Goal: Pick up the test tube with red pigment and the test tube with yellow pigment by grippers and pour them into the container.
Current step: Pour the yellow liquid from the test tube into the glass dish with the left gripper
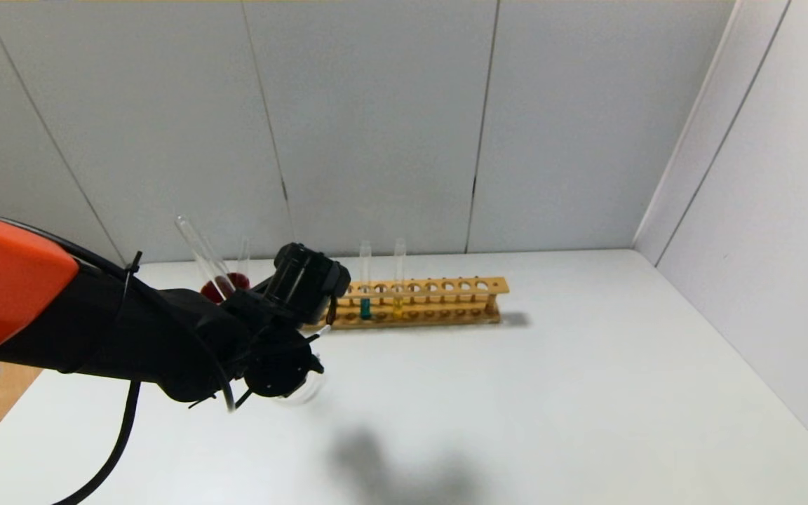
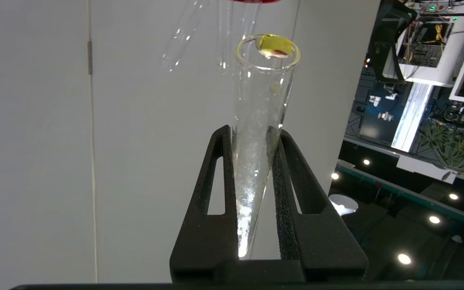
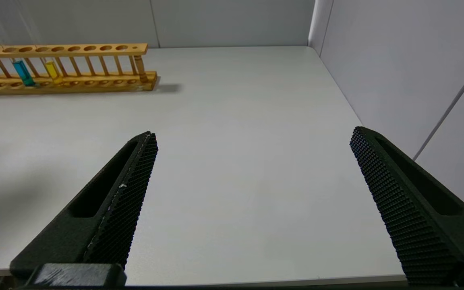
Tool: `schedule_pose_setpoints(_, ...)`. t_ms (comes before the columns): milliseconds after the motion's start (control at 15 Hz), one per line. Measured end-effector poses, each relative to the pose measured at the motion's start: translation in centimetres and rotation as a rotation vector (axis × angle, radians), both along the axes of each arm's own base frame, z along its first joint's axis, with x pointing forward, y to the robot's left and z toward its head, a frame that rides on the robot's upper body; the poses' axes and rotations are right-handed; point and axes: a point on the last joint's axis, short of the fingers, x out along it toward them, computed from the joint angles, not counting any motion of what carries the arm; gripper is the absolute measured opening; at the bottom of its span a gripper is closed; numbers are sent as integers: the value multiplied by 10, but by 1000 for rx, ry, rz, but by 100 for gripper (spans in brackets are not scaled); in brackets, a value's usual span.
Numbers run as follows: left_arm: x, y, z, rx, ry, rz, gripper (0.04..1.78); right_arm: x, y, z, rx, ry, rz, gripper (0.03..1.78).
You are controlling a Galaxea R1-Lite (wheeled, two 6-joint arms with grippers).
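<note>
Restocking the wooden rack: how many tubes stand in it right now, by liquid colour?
Teal-liquid tube: 1
Yellow-liquid tube: 1
Total in the rack: 2

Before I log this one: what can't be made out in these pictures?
- Dish: head view, mostly hidden under the left hand.
- Held tube: head view, partly hidden by the left arm.
- Red cup: cut by the left wrist view's edge.
- Right hand: absent from the head view.
</note>
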Motion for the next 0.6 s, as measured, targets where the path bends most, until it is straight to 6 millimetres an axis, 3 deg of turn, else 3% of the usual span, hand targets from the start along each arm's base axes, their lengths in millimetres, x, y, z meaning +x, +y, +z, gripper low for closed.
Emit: schedule_pose_setpoints(600, -1, -4, -4, 11, 4, -6, 31, 0, 0, 0, 0, 0, 0, 175)
